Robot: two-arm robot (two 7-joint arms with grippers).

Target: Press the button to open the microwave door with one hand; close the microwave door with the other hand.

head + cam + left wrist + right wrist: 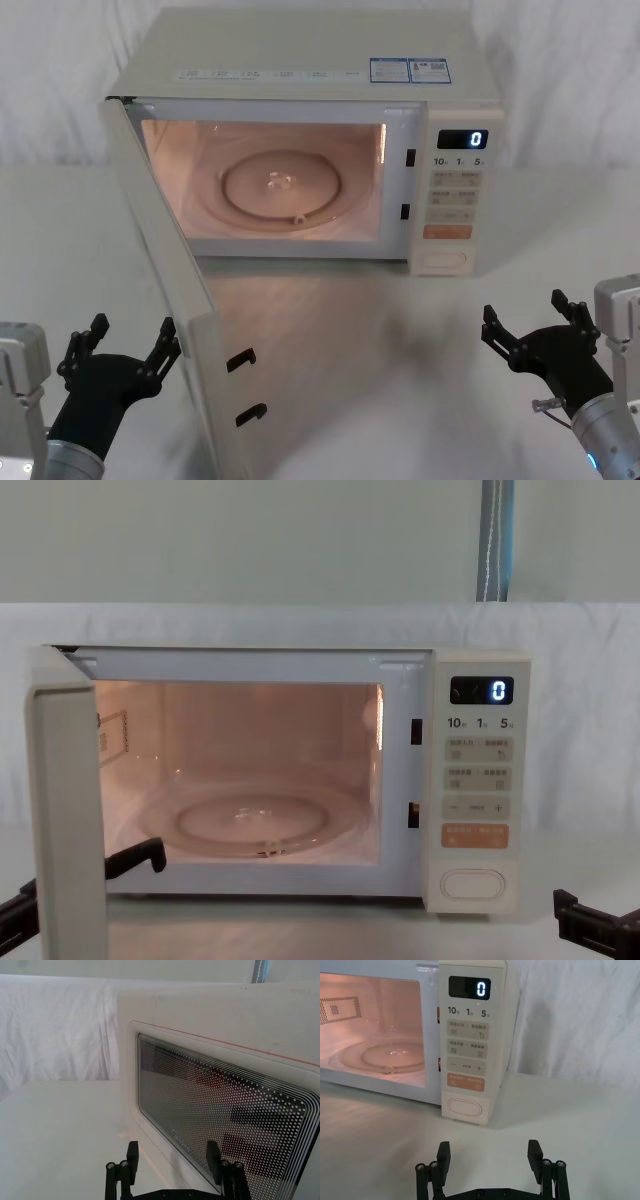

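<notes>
Microwave door point(165, 300) stood wide open, left of frame; button point(443, 261) done, so closing came next. Left gripper point(120, 350) fingers apart, lower left, needed to push door. Right gripper point(528, 320) apart, idle lower right.

Left gripper point(172, 1160), jaws apart, perhaps near the microwave door point(225, 1110).

The microwave door point(165, 290) stands swung out at the left front of the microwave point(310, 140). The button point(443, 261) sits low on the microwave's right side.
</notes>
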